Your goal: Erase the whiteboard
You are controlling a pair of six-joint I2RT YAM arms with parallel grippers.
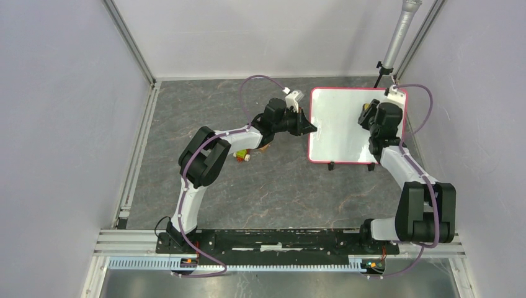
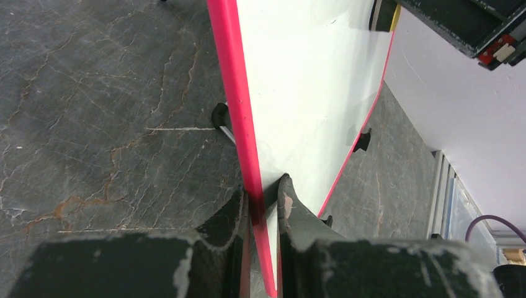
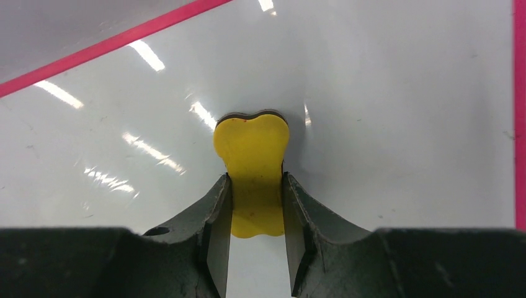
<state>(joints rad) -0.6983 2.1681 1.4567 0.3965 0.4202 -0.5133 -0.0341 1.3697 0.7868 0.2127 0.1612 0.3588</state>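
Left gripper [image 2: 263, 194] of mine is pinched tight on the pink left edge of the whiteboard [image 1: 341, 133], which sits at the far right of the table [image 1: 186, 112]. My right gripper [image 3: 255, 186] squeezes a yellow eraser [image 3: 251, 139] on its white face. A grey pole [image 1: 397, 43] rises just behind it.

1. Whiteboard [image 1: 341, 133]: one.
2. Black feet [image 1: 332, 166] along its near edge, top view: two.
3. Yellow eraser [image 3: 251, 152]: one.
4. Grippers: two, the left gripper [image 2: 263, 194] and the right gripper [image 3: 254, 186].
5. Grey pole [image 1: 400, 34]: one.
6. Small coloured items [image 1: 243, 155] under the left arm: count cannot be told.
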